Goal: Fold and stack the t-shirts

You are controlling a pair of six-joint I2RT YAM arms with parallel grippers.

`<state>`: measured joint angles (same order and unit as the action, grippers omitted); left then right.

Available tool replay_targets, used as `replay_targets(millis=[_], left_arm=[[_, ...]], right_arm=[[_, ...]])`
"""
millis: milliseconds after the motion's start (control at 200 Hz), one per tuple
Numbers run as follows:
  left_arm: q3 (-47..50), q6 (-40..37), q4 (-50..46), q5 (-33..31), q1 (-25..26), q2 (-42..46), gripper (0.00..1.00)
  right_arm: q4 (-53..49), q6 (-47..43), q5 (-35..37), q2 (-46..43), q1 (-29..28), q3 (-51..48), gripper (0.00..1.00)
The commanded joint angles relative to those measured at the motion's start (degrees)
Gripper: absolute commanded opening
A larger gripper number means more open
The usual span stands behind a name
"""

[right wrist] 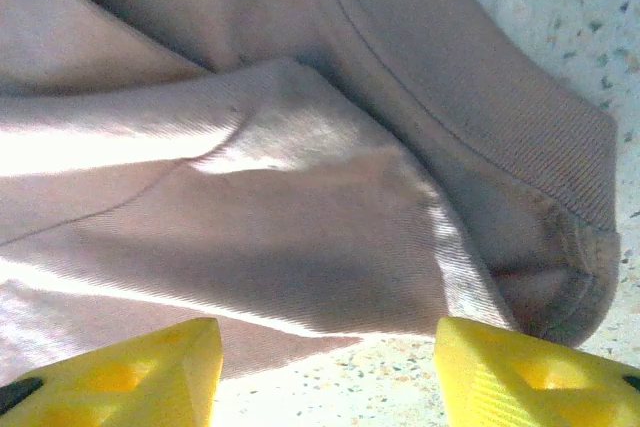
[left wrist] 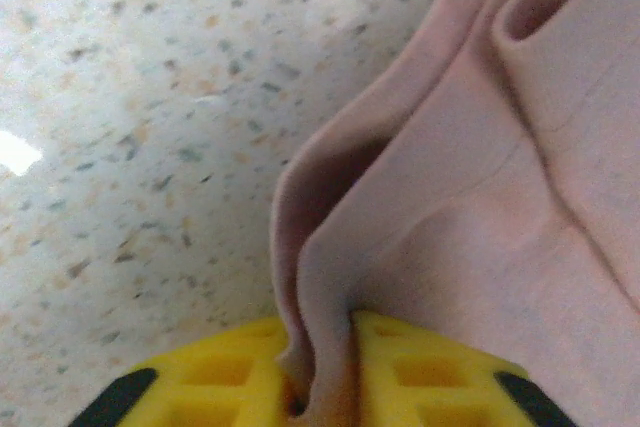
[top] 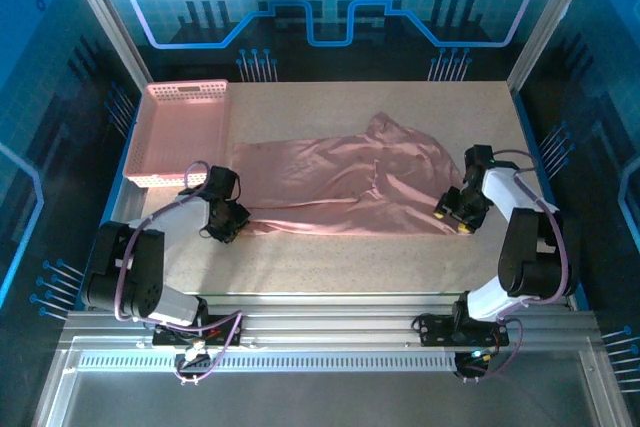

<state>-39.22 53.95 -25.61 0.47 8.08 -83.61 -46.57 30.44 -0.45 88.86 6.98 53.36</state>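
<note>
The t-shirt (top: 340, 182) lies rumpled across the middle of the bench (top: 330, 262), stretching in the top view from left of centre to the right side. A pink basket (top: 178, 127) sits at the upper left, close to the shirt's left end.

The left hand (left wrist: 322, 352) is drawn narrow on a raised fold at the cloth's left edge. The fabric is pinched between its yellow fingers (left wrist: 430, 372) at the bottom of its wrist view. The right hand (right wrist: 328, 352) stands wide with nothing between its fingers, and a ribbed hem corner lies just ahead of it, at the lower right of its wrist view.

The shirt looks thin, limp and light (the deep folds suggest as much). It will likely sag between grips and slide easily over the smooth speckled bench. The best places to take hold are probably the hems and corners, where the doubled cloth gives a thicker bite. The ribbed corner by the right hand seems the natural second hold, so the shirt can be drawn taut from both ends.
</note>
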Motion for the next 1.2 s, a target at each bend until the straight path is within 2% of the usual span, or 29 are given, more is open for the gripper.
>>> replay_targets(millis=[0, 85, 205, 300, 375, 545, 660, 760, 825, 925, 1055, 1195], left_arm=[[-0.24, -0.91, 0.9, 0.41, -0.08, -3.59, 0.14], [-1.39, -3.07, -1.01, -0.74, -0.08, -3.45, 0.1], [-2.78, -6.77, -5.63, -3.76, -0.12, -0.9, 0.07], [-2.47, -8.54, -9.08, -6.29, -0.26, 2.19, 0.06], [-1.68, -9.28, -10.98, -7.79, -0.44, 3.97, 0.06], [-0.51, -9.65, -12.18, -9.17, -0.45, 4.88, 0.06], [-0.5, -10.12, -12.29, -8.56, -0.44, 3.35, 0.07], [-0.03, -9.2, -12.81, -8.59, -0.43, 2.25, 0.12], [0.11, -8.35, -13.26, -8.64, -0.43, 2.59, 0.23], [-1.22, -7.56, -15.12, -8.73, -0.27, 4.57, 0.36], [-5.82, -6.59, -19.92, -9.04, 0.74, 9.24, 0.43], [-10.7, -3.93, -21.2, -5.94, 2.91, 13.74, 0.49]], right_arm=[[0.68, 0.51, -0.84, 3.61, 1.01, -1.84, 0.58], [2.63, 1.29, -0.2, 6.75, 1.52, -1.07, 0.48], [2.36, 1.23, 0.87, 8.91, 1.89, 0.77, 0.23], [1.48, 1.14, 2.11, 6.82, 2.58, 0.14, 0.08], [1.0, 0.88, 2.72, 4.98, 3.49, -0.95, 0.04], [0.43, 0.33, 2.34, 3.59, 4.0, -2.64, 0.04], [0.77, -0.19, 3.29, 4.01, 4.09, -2.65, 0.07], [0.69, -0.4, 3.26, 4.92, 4.25, -2.65, 0.16], [0.52, -0.51, 3.33, 4.6, 4.26, -2.65, 0.26], [-0.22, -0.86, 3.04, 2.99, 4.26, -2.61, 0.35], [-2.21, -1.5, 1.36, -0.79, 4.27, -1.91, 0.48], [-4.01, -3.36, -3.57, -7.53, 3.54, -2.25, 0.7]])
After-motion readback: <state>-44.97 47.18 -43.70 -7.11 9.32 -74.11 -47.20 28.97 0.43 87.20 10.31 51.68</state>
